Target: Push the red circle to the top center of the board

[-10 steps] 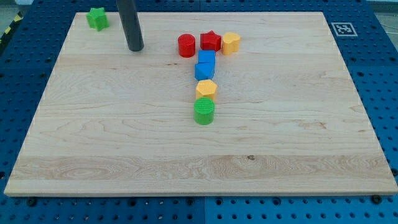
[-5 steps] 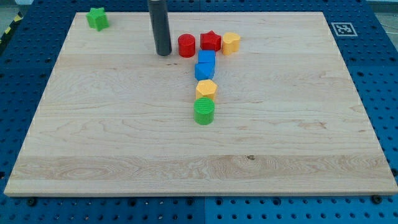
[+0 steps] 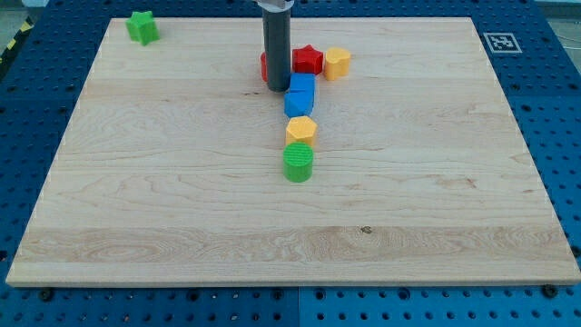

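Though rod mostly hides it, red circle (image 3: 264, 64) shows behind my tip (image 3: 277, 88); no pincer visible

The red circle (image 3: 264, 65) is lying flat on the wooden board (image 3: 163, 182), in the upper middle part of it, a little to the view's left of centre. It is being largely hidden by the dark rod, so only a narrow red sliver is being shown.
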Available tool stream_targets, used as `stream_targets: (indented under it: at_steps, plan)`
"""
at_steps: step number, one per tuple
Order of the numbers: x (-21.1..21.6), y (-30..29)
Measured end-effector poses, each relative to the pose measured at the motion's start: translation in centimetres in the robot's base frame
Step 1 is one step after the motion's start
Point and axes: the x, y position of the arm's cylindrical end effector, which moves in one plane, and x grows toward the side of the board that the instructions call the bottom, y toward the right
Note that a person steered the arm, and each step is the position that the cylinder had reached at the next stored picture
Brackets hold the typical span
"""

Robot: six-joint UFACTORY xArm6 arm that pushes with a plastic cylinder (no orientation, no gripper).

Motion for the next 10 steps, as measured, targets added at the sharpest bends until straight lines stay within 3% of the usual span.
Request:
stream_targets:
  at_steps: [7, 10]
  plan:
    - [-8.4, -3.9]
    - [-8.6, -7.8]
